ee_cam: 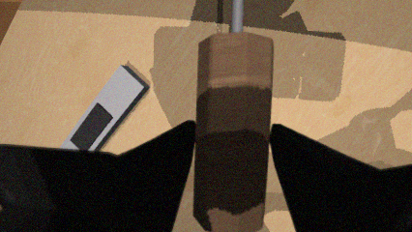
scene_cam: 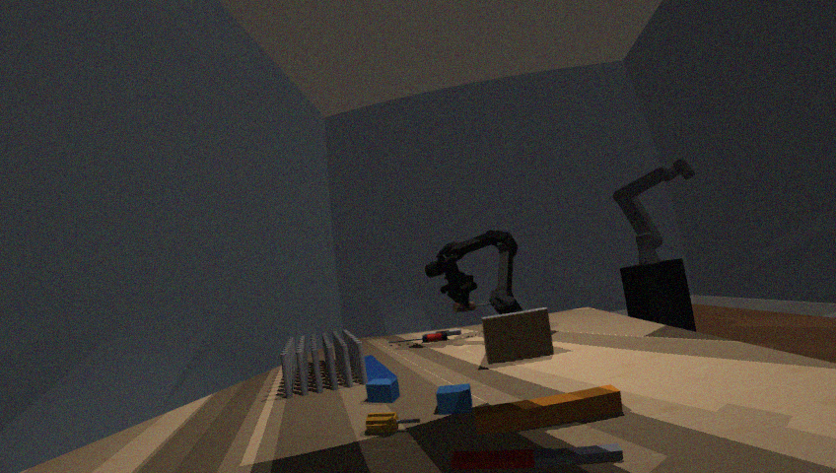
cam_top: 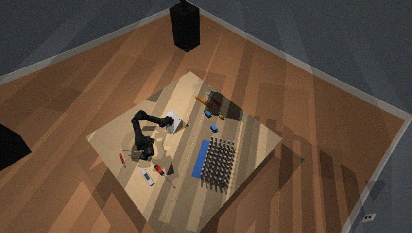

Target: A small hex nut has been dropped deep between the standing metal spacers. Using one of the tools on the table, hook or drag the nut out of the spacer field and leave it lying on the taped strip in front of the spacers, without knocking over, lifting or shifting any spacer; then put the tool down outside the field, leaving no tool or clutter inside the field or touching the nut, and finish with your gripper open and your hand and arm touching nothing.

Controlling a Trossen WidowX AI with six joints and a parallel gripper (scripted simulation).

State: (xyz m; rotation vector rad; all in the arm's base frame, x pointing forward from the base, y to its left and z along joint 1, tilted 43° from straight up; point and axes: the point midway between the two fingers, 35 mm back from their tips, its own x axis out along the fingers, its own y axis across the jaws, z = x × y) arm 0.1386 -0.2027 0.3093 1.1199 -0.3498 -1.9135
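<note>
My gripper (cam_top: 143,156) (scene_cam: 461,301) (ee_cam: 233,126) is shut on the brown handle (scene_cam: 464,306) (ee_cam: 234,111) of a tool, held above the table near the arm's base. The tool's thin grey shaft (cam_top: 129,151) (scene_cam: 483,304) (ee_cam: 237,16) points away from the spacers; its tip is not clear. The standing spacers (cam_top: 221,164) (scene_cam: 316,366) are upright at a distance from the gripper. The blue taped strip (cam_top: 199,163) (scene_cam: 378,367) lies along their near side. I cannot make out the hex nut in these views.
A grey device (cam_top: 151,181) (ee_cam: 121,87) and a red-black screwdriver (cam_top: 158,169) (scene_cam: 434,337) lie near the hand. A small red-handled tool (cam_top: 121,158) lies by the table's edge. A tilted white panel (cam_top: 174,122) (scene_cam: 517,337) stands beside the arm. Blue blocks (cam_top: 214,127) (scene_cam: 453,399) and an orange bar (cam_top: 202,100) (scene_cam: 587,401) lie farther off.
</note>
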